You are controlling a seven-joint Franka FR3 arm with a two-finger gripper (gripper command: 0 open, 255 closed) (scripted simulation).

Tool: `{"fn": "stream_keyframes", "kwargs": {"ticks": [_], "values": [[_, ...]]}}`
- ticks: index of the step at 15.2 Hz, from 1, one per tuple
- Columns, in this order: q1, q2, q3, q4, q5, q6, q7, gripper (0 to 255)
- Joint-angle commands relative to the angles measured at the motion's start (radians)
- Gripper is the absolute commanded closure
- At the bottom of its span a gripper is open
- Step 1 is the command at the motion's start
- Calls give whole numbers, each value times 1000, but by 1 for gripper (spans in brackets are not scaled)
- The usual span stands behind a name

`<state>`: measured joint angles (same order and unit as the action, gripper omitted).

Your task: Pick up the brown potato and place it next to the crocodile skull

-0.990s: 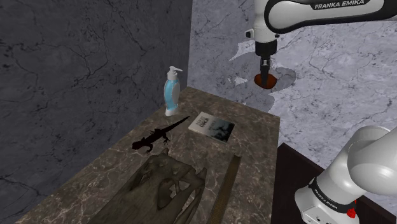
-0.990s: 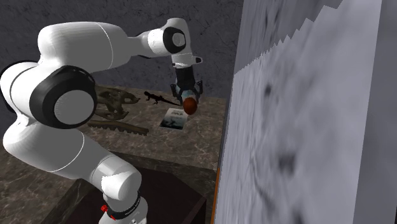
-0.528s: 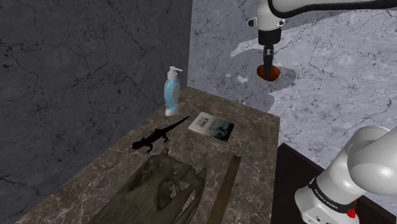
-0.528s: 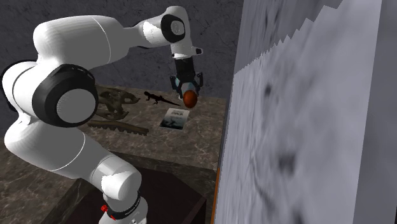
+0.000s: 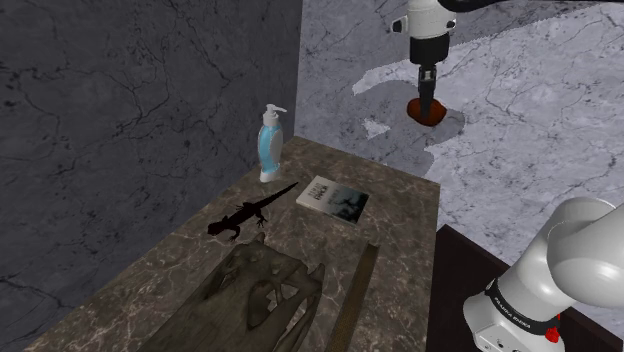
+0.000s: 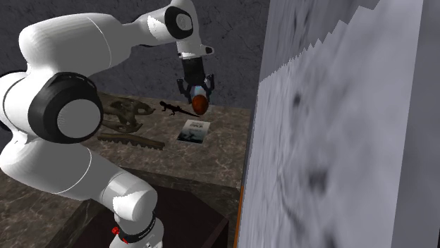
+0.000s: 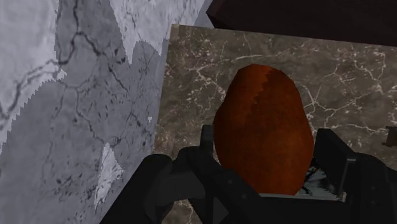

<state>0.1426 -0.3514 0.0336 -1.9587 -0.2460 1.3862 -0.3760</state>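
Note:
A reddish-brown potato (image 5: 426, 110) hangs high above the far end of the marble table, clasped by my black gripper (image 5: 427, 103). From the second exterior view the potato (image 6: 200, 106) sits under the gripper (image 6: 198, 98), above the booklet. In the wrist view the potato (image 7: 263, 137) stands between the two fingers (image 7: 207, 143), which press on its sides. The dark crocodile skull (image 5: 252, 296) lies at the near end of the table, far from the gripper; it also shows as the skull (image 6: 125, 114) at the second exterior view's left.
On the table (image 5: 400, 230) stand a blue-and-white pump bottle (image 5: 269, 147), a black lizard figure (image 5: 245, 213) and a booklet (image 5: 333, 198). A long dark jaw bone (image 5: 357, 293) lies beside the skull. Marble walls (image 5: 520, 120) rise close behind the gripper.
The gripper has risen with the potato and shifted slightly toward the shoulder view's right. The things on the table have stayed put.

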Motion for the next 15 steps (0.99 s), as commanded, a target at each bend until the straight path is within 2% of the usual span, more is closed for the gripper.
{"fn": "stream_keyframes", "kwargs": {"ticks": [1,8,15], "values": [[16,-30,28,-17,20,-22,39,255],[76,-107,141,-68,112,-79,194,255],[133,-134,264,-66,220,-127,362,255]]}}
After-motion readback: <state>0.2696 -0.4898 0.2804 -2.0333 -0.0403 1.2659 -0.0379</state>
